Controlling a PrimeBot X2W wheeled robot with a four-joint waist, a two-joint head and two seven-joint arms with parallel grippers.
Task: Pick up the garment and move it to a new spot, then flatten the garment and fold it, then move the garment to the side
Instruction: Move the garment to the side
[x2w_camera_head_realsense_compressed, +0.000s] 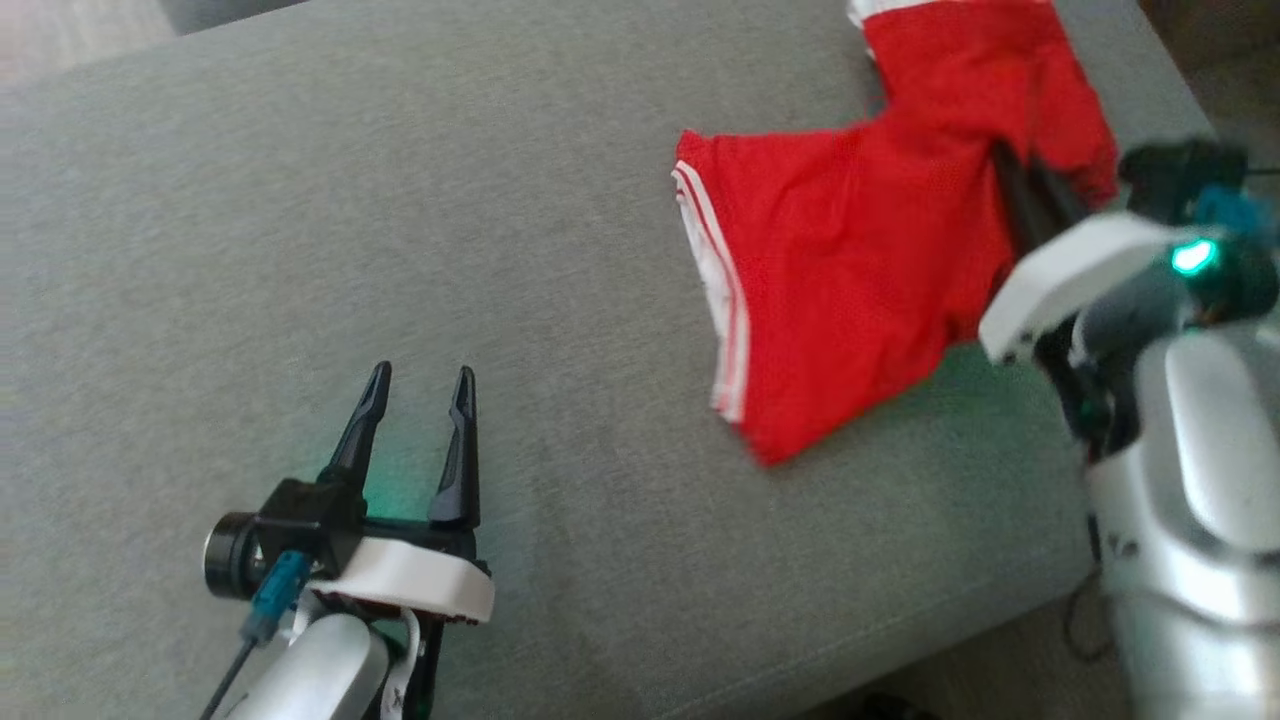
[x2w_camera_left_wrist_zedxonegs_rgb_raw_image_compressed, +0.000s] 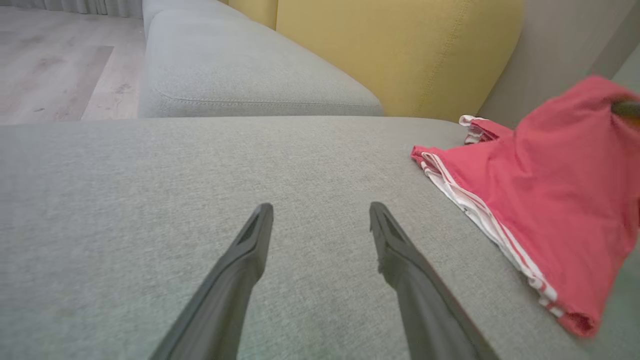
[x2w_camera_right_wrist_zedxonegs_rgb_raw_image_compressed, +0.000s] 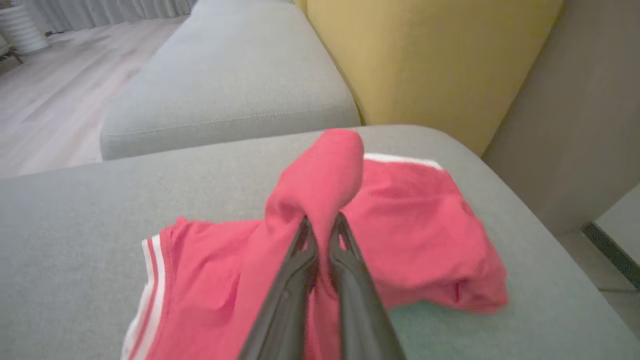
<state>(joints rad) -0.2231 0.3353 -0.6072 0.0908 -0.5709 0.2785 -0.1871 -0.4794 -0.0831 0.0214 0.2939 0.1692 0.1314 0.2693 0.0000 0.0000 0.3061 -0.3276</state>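
In the head view, the left end effector (x2w_camera_head_realsense_compressed: 422, 372) hovers over the near left part of the grey cushion (x2w_camera_head_realsense_compressed: 300, 200), its two dark fingers spread apart with nothing between them. The red garment (x2w_camera_head_realsense_compressed: 850, 270), trimmed with white stripes, lies crumpled toward the cushion's far right corner, and its upper part reaches the far edge. The right end effector (x2w_camera_head_realsense_compressed: 1012, 168) comes in from the right edge with its fingers together and their tips buried in the garment's cloth.

In the left wrist view, the left end effector (x2w_camera_left_wrist_zedxonegs_rgb_raw_image_compressed: 321, 207) points across bare grey cushion (x2w_camera_left_wrist_zedxonegs_rgb_raw_image_compressed: 150, 200) with its fingers wide apart. The garment (x2w_camera_left_wrist_zedxonegs_rgb_raw_image_compressed: 555, 190) lies well off to the right, its white-striped hem facing the fingers. Beyond the far edge are a second grey seat (x2w_camera_left_wrist_zedxonegs_rgb_raw_image_compressed: 240, 75), a yellow back cushion (x2w_camera_left_wrist_zedxonegs_rgb_raw_image_compressed: 400, 50) and a pale wooden floor (x2w_camera_left_wrist_zedxonegs_rgb_raw_image_compressed: 50, 60).

In the right wrist view, the right end effector (x2w_camera_right_wrist_zedxonegs_rgb_raw_image_compressed: 322, 222) is clamped on a fold of the garment (x2w_camera_right_wrist_zedxonegs_rgb_raw_image_compressed: 415, 225), and the pinched cloth rises in a hump above the fingertips. The rest of the garment spreads on the cushion (x2w_camera_right_wrist_zedxonegs_rgb_raw_image_compressed: 75, 225) to either side of the fingers, with the striped hem at the lower left. The yellow back cushion (x2w_camera_right_wrist_zedxonegs_rgb_raw_image_compressed: 425, 60) stands behind it.
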